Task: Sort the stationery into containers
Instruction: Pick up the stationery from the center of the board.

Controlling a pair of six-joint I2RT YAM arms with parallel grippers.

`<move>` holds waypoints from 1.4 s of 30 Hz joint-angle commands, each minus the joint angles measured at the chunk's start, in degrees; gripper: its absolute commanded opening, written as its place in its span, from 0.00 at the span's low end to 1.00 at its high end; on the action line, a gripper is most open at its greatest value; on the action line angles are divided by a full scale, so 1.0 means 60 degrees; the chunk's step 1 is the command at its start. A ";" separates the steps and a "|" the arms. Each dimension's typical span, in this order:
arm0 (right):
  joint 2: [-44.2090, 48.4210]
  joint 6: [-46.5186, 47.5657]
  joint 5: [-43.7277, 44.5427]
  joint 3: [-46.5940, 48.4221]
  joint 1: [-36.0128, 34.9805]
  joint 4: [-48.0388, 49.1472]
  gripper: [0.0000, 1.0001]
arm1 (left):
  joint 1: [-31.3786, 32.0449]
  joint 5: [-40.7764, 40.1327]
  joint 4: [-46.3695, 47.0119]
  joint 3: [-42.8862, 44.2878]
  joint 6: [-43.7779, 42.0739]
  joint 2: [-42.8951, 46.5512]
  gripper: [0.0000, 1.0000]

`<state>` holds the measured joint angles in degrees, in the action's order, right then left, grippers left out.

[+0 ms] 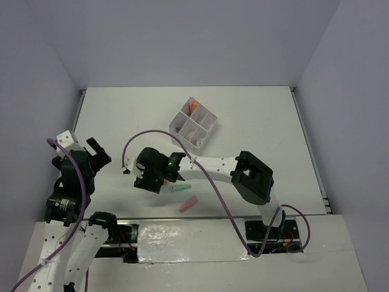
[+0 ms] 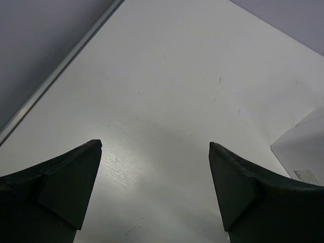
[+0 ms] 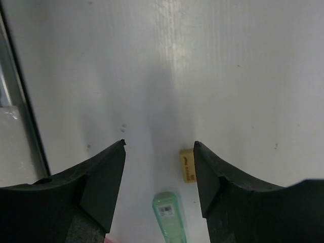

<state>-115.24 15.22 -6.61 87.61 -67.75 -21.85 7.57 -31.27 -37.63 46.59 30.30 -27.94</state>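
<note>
The container, a translucent white box with four compartments, stands at the table's middle back with an orange marker in its far compartment. A green marker and a pink marker lie on the table near the front. My right gripper hovers low just left of them. In the right wrist view the right gripper is open and holds nothing. The green marker lies on the table between its fingers, and a small tan eraser lies beside the right finger. My left gripper is open at the left, with the left gripper over bare table.
The right arm's white forearm and a purple cable stretch across the table in front of the box. A metal rail marks the table's near edge. A pale white corner with a label shows at the right of the left wrist view.
</note>
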 commanded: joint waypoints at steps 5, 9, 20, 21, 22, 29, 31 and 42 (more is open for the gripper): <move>-0.0026 0.0626 0.0822 0.0090 0.0187 -0.0197 0.64 | -0.0046 0.0787 0.0514 0.0175 -0.0319 -0.0513 0.99; -0.0246 0.0890 0.1263 -0.0042 0.0231 -0.0108 0.66 | -0.0046 0.1532 0.0880 0.0000 -0.0669 -0.0426 0.99; -0.0949 0.1008 0.1322 -0.0217 0.0568 0.0169 0.67 | -0.0046 0.2281 0.1086 -0.0074 -0.0890 -0.0484 0.99; -0.0993 0.1051 0.1235 -0.0217 0.0597 0.0184 0.66 | -0.0046 0.2325 0.1100 -0.0074 -0.0905 -0.0470 0.99; -0.1008 0.1066 0.1147 -0.0232 0.0641 0.0169 0.66 | -0.0046 0.2354 0.1129 -0.0089 -0.0920 -0.0470 0.99; -0.1038 0.0949 0.0414 -0.0378 0.0700 -0.0298 0.43 | -0.0046 0.2457 0.1159 -0.0089 -0.0949 -0.0426 0.99; -0.0906 0.0934 0.0312 -0.0524 0.0686 -0.0431 0.36 | -0.0046 0.2501 0.1173 -0.0103 -0.0978 -0.0397 0.99; 0.1626 -0.0251 0.0605 -0.1462 0.0817 0.2145 0.00 | -0.0046 0.2531 0.1203 -0.0104 -0.0993 -0.0367 0.99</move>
<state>-115.15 17.43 -2.57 79.33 -63.31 -16.82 7.57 -16.56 -32.69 46.48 25.50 -30.85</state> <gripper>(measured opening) 0.312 0.993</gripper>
